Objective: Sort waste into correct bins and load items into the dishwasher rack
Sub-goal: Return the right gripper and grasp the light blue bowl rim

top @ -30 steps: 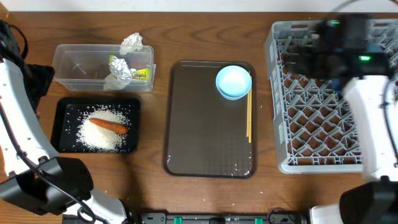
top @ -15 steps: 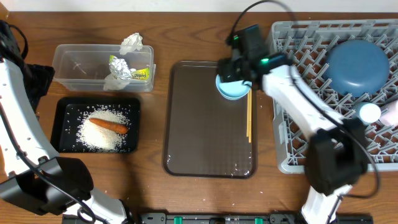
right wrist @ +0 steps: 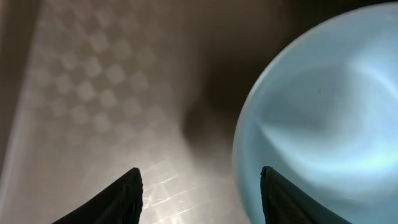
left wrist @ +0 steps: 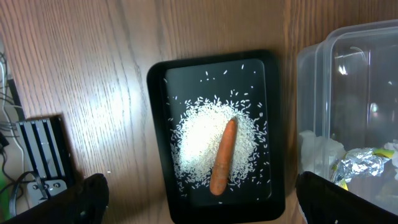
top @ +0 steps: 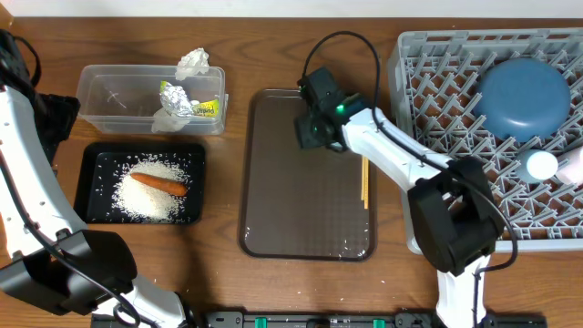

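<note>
My right gripper [top: 314,126] [right wrist: 200,193] is open low over the brown serving tray [top: 291,210]. Its jaws straddle the rim of the small light blue bowl [right wrist: 323,118], one finger over the bowl and one over the tray. The gripper hides the bowl from overhead. Wooden chopsticks [top: 364,189] lie on the tray's right side. A large blue plate [top: 524,96] and a white cup [top: 541,165] sit in the grey dishwasher rack [top: 455,196]. The carrot [top: 159,185] [left wrist: 222,157] lies on rice [left wrist: 199,140] in the black tray [top: 91,169]. My left gripper [left wrist: 199,205] is open and empty above that tray.
The clear tub [top: 114,96] [left wrist: 348,93] holds the foil wrapper [top: 182,98] [left wrist: 367,160] and tissues [top: 192,62]. A black box with cables [left wrist: 40,152] lies on the near side of the black tray.
My right arm has swung from over the rack leftward onto the brown tray and now covers the small bowl. The left arm has not moved.
</note>
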`<action>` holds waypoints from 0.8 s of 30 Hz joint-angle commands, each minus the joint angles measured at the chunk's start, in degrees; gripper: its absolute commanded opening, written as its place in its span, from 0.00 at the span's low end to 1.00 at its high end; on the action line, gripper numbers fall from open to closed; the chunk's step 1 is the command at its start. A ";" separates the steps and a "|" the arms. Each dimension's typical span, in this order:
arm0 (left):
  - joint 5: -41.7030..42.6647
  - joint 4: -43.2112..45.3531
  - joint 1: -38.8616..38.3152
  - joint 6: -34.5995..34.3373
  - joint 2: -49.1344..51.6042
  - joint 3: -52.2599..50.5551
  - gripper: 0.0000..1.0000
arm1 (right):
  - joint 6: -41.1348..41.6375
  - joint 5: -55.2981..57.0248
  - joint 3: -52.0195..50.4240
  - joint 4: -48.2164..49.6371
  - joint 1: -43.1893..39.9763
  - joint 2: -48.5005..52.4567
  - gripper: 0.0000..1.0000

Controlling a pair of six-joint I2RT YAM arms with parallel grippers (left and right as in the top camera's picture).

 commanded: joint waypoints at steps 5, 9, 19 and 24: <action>-1.14 -0.28 0.17 -0.31 -0.04 0.37 0.98 | 0.79 5.79 -0.11 -0.26 1.81 2.34 0.36; -1.14 -0.28 0.17 -0.31 -0.04 0.37 0.98 | 2.49 3.89 -0.09 -0.72 1.95 1.95 0.08; -1.14 -0.28 0.20 -0.31 -0.04 0.37 0.98 | 2.47 -5.42 3.34 -3.02 0.42 -10.19 0.01; -1.14 -0.28 0.17 -0.31 -0.04 0.37 0.98 | 2.43 -5.70 3.32 -5.16 -5.33 -19.93 0.01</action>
